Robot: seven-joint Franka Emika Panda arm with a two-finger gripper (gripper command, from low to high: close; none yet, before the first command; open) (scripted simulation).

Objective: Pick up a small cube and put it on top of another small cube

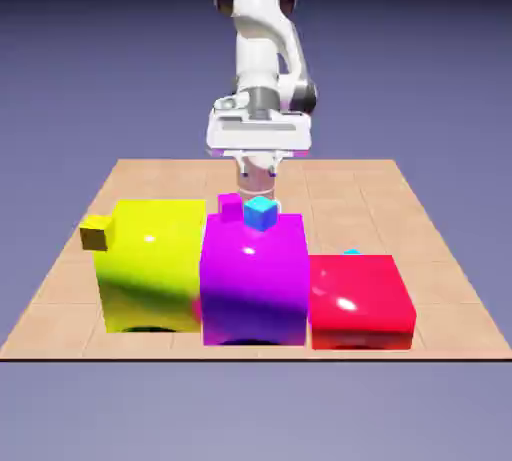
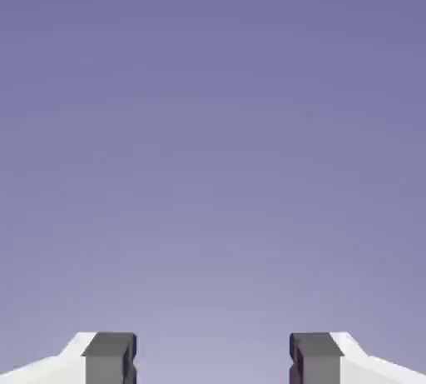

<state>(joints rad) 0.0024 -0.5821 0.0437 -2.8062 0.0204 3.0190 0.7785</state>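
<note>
The pincer [image 1: 259, 167] is spread wide, gripping nothing. In the exterior view, the small cyan cube [image 1: 261, 213] sits on the big purple block [image 1: 254, 279], on the tiled wooden tabletop [image 1: 420, 279] against a blue-violet backdrop [image 1: 90, 79].

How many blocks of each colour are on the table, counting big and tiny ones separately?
Big yellow block: 1
Big purple block: 1
Big red block: 1
Tiny olive-yellow cube: 1
Tiny magenta cube: 1
Tiny cyan-blue cube: 1
Blue piece mostly hidden behind the red block: 1
Total in sight: 7
</note>
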